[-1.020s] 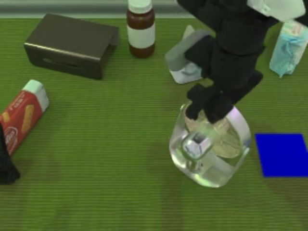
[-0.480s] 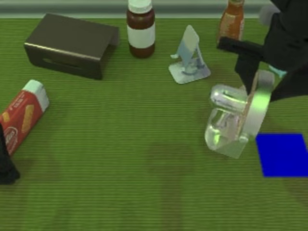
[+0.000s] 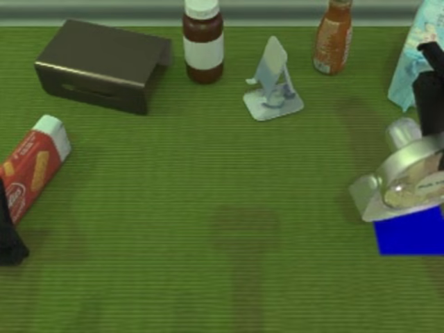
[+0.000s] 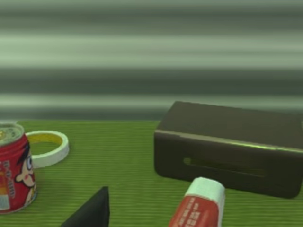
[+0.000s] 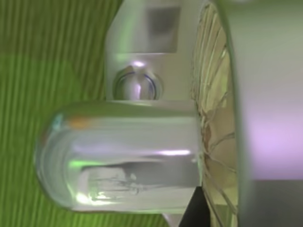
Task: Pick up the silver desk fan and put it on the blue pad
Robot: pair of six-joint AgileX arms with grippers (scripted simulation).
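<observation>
The silver desk fan (image 3: 406, 184) hangs tilted at the table's right edge, and its chrome ring and base cover the far edge of the blue pad (image 3: 409, 237). My right gripper (image 3: 431, 139) comes down onto the ring from behind and is shut on it. The right wrist view is filled by the fan (image 5: 142, 156): curved chrome stand, beige grille, thick ring, and one dark finger (image 5: 195, 210) against the grille side. My left gripper (image 3: 7, 239) stays parked at the left edge of the table.
Along the back stand a dark box (image 3: 104, 64), a brown bottle (image 3: 203, 41), a pale-blue phone stand (image 3: 272, 83), an orange sauce bottle (image 3: 331, 38) and a pale carton (image 3: 413, 69). A red box (image 3: 31, 166) lies at the left. A red can (image 4: 14, 170) and white ring (image 4: 47, 146) show beside the left arm.
My right arm has carried the fan from the table's middle to the right, over the blue pad's far edge. The fan has turned in the grip. The left arm has not moved.
</observation>
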